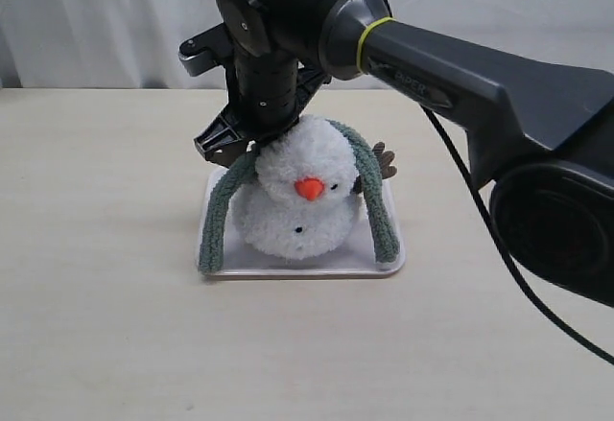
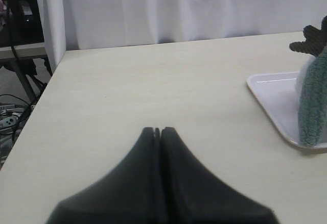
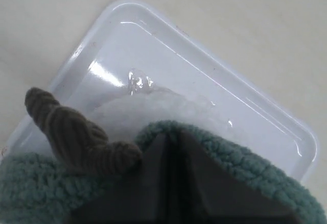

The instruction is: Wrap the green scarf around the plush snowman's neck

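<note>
At centre frame in the exterior view, the green scarf (image 1: pixel 219 220) was draped behind the plush snowman (image 1: pixel 293 200), with its ends hung either side (uncrossed). The right gripper (image 3: pixel 171 138) was clenched on the scarf, and the left gripper (image 2: pixel 157 131) was clenched too. Crossing the ends at the front was judged next.

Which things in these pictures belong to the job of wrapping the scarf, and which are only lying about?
For the job: fuzzy grey-green scarf, fluffy white plush snowman, right gripper.
Only lying about: shallow white plastic tray under the snowman, pale beige table, shut left gripper away from the tray.
</note>
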`<state>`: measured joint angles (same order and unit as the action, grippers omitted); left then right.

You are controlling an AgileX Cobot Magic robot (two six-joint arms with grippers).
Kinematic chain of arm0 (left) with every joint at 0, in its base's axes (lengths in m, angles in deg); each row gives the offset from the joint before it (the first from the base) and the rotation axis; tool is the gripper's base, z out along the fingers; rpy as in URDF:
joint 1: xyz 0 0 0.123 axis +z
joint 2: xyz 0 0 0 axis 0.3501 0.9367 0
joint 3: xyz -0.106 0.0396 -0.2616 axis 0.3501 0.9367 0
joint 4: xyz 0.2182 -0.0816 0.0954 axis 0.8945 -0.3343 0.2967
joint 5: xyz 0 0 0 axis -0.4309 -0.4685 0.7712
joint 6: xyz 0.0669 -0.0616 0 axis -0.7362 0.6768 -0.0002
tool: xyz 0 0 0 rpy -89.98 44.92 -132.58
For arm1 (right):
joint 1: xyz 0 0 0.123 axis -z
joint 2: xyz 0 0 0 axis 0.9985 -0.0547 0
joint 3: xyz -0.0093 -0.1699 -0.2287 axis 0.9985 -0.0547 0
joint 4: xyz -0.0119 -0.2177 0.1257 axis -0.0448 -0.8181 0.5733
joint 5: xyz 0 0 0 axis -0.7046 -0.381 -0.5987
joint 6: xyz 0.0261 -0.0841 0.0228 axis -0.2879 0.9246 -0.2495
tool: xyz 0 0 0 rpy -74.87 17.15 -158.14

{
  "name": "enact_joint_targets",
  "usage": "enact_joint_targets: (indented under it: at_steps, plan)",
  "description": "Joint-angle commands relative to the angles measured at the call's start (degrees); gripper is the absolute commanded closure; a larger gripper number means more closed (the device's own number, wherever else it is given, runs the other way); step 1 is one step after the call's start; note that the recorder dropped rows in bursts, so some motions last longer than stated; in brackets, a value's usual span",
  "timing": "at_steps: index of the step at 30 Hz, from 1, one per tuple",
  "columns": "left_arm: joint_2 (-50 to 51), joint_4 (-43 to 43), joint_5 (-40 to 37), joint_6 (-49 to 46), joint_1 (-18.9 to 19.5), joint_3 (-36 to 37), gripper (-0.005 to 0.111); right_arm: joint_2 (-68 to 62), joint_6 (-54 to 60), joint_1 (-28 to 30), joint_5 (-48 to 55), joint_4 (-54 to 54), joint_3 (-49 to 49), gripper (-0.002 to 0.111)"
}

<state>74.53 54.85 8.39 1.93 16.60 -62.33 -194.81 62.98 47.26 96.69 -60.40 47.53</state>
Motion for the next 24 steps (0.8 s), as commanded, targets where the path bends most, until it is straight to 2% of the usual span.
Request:
enact_joint_targets:
  at_steps: [1, 10, 13, 15, 20, 24]
  plan:
    - [-0.1, 0.0, 0.7, -0.1, 0.2, 0.2, 0.107, 0.8, 0.6, 0.3, 0.8, 0.6, 0.2, 0.104]
    - [-0.1, 0.0, 0.7, -0.1, 0.2, 0.2, 0.107, 9.2, 0.8, 0.8, 0.8, 0.2, -0.5, 0.104]
    - [-0.1, 0.0, 0.7, -0.1, 0.2, 0.2, 0.107, 13.1, -0.1, 2.9, 0.8, 1.0, -2.5, 0.096]
    - [-0.1, 0.0, 0.7, -0.1, 0.2, 0.2, 0.107, 15.9, -0.2, 4.5, 0.8, 1.0, -5.8, 0.091]
    - [-0.1, 0.0, 0.7, -0.1, 0.2, 0.2, 0.107, 20.7, -1.0, 9.1, 0.8, 3.0, -16.3, 0.090]
    - [-0.1, 0.0, 0.7, -0.1, 0.2, 0.2, 0.107, 21.8, 0.0, 11.2, -5.3, 6.2, -23.0, 0.090]
